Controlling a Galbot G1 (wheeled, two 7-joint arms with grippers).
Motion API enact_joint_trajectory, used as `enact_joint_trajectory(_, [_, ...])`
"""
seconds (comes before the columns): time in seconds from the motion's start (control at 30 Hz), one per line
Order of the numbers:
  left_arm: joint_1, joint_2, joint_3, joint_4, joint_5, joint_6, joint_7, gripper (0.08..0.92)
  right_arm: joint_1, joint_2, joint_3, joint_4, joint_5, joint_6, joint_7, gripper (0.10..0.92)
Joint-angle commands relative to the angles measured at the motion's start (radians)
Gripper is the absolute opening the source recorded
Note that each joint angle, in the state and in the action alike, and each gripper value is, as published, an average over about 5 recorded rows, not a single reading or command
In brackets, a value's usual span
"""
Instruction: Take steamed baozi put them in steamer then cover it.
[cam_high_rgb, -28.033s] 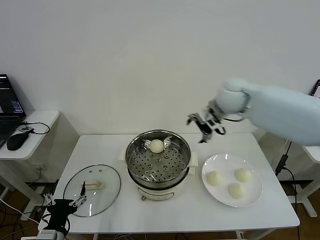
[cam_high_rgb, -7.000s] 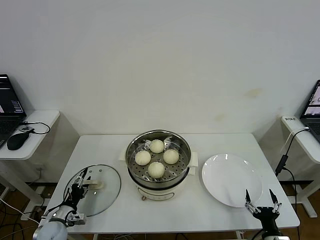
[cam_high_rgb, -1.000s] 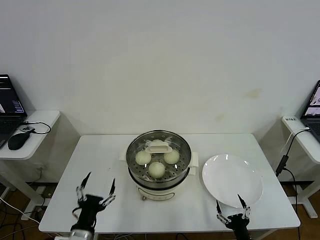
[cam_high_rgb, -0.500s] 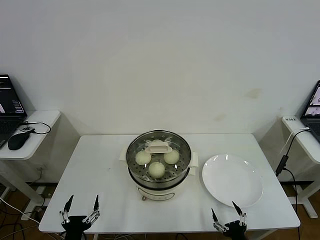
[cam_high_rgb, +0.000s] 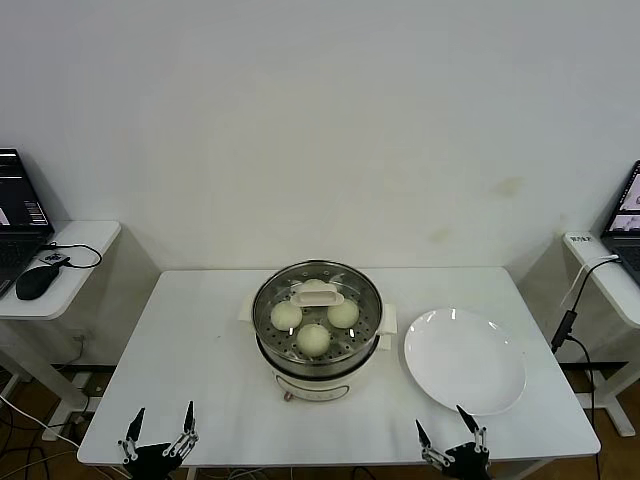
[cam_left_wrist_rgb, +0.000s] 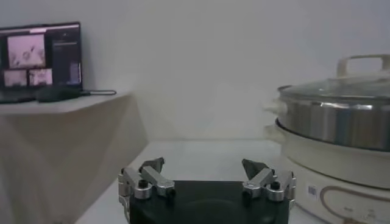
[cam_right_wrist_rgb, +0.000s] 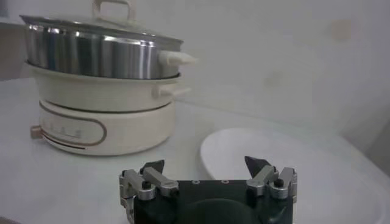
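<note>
- Steel gleams at the centre of the white surface (cam_high_rgb: 200, 330): we see the steamer (cam_high_rgb: 317, 352) there, with the cover (cam_high_rgb: 316, 305) seated on its rim and its cream handle up.
- Through the glass we make out the steamed baozi (cam_high_rgb: 313, 339), all of them inside the pot, the back one partly behind the handle.
- Just right of the steamer we have a white plate (cam_high_rgb: 465, 360), bare, close to but apart from the pot's side handle.
- Our left gripper (cam_high_rgb: 159, 447) sits low at the near left edge, jaws spread and holding nothing.
- Our right gripper (cam_high_rgb: 451, 452) sits low at the near right edge, jaws spread too, just in front of the plate.
- Off to the far left we spot a side desk (cam_high_rgb: 75, 240) carrying a laptop (cam_high_rgb: 20, 212) and a mouse (cam_high_rgb: 33, 282).
</note>
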Motion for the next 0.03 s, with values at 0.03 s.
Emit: enact_joint_trajectory(0.03, [0.000, -0.013, -0.002, 0.002, -0.058, 0.033, 0.007, 0.823, -0.004, -0.005, -0.002, 0.018, 0.056, -0.022, -0.018, 0.823])
